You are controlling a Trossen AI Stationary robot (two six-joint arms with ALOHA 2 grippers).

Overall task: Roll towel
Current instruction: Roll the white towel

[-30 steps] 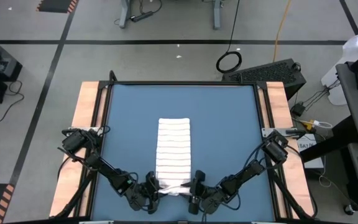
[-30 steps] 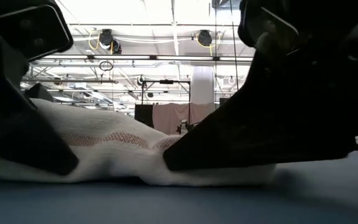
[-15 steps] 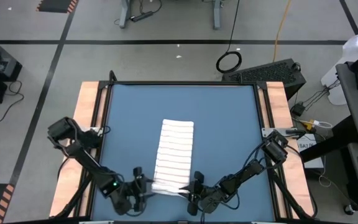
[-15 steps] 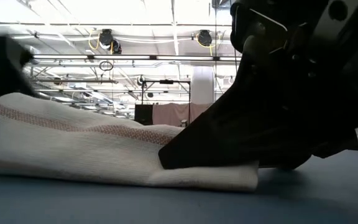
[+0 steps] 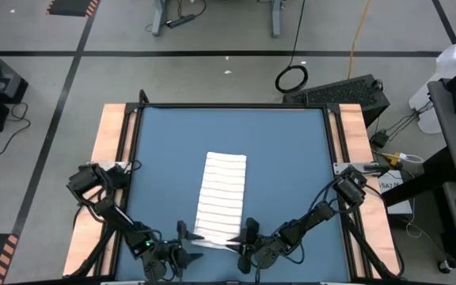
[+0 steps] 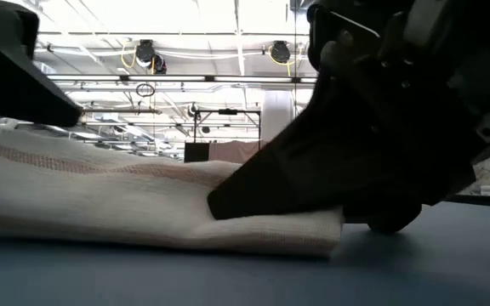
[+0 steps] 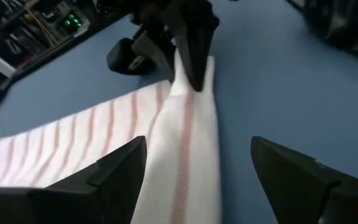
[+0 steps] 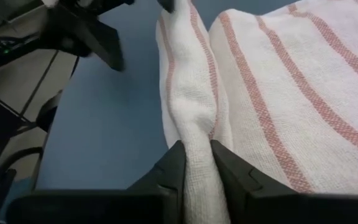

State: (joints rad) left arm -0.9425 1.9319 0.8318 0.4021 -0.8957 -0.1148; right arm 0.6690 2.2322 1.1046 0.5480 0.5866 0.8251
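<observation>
Having let go and coming back in, the left tool (image 5: 182,235) is standing wide near the tabletop's (image 5: 291,158) front edge, while the right tool (image 8: 196,163) is pinching the soft, limp towel's (image 5: 222,198) folded front hem, likely the best hold.

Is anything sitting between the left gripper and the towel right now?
Nothing visible. The left gripper is open just off the towel's near rolled edge, with the towel's end right below its fingers. The right gripper is shut on that same edge from the other side.
</observation>
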